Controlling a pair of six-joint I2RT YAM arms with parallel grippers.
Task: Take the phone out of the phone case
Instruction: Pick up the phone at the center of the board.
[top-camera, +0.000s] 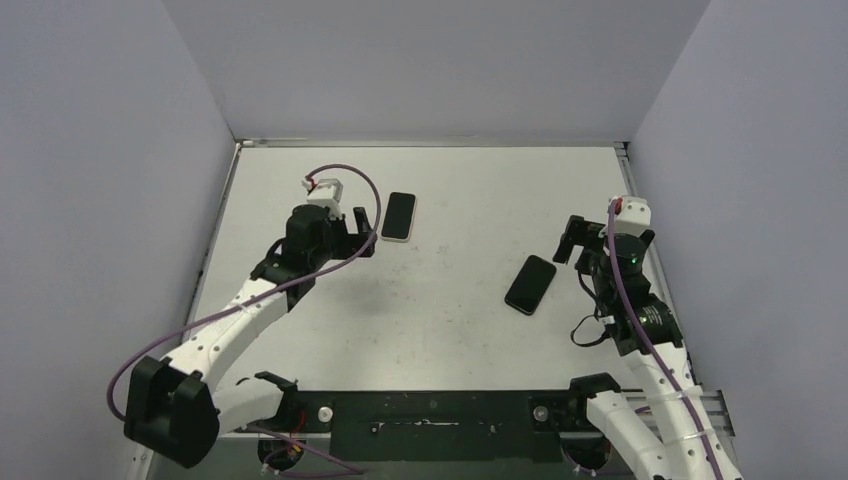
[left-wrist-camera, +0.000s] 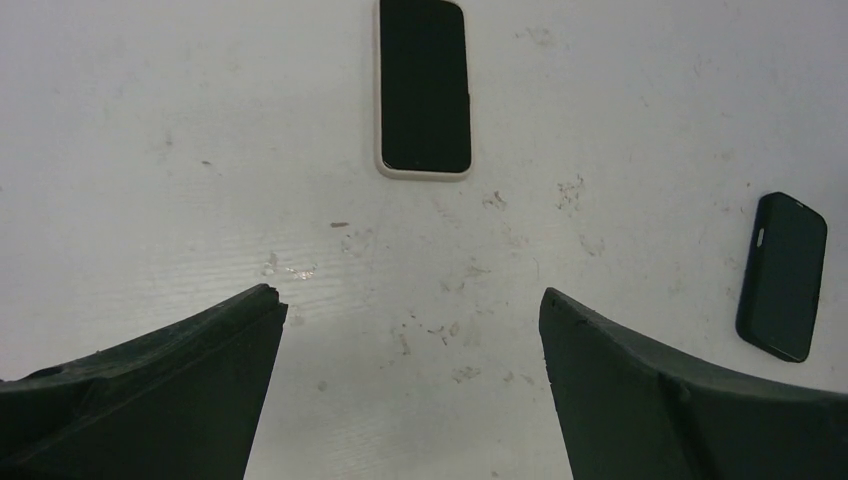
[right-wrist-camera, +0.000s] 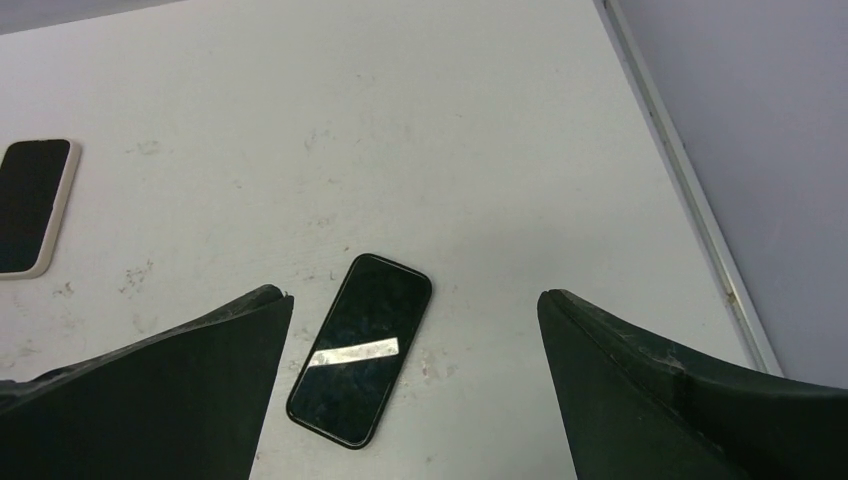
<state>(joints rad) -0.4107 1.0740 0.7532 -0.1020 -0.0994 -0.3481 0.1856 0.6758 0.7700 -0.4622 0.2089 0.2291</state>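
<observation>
A dark-faced slab with a cream rim (top-camera: 399, 216) lies flat at the table's back middle; it also shows in the left wrist view (left-wrist-camera: 423, 88) and the right wrist view (right-wrist-camera: 32, 205). I cannot tell whether it is an empty case or a cased phone. A black phone (top-camera: 530, 284) lies screen up, right of centre, and shows in the right wrist view (right-wrist-camera: 361, 347) and the left wrist view (left-wrist-camera: 783, 276). My left gripper (top-camera: 362, 232) (left-wrist-camera: 410, 295) is open and empty, just left of the cream-rimmed slab. My right gripper (top-camera: 575, 240) (right-wrist-camera: 412, 295) is open and empty, just right of the black phone.
The white table (top-camera: 450, 320) is scuffed and stained. Grey walls enclose it on the left, back and right, with a metal rail (right-wrist-camera: 680, 170) along the right edge. A black base plate (top-camera: 430, 425) runs along the near edge.
</observation>
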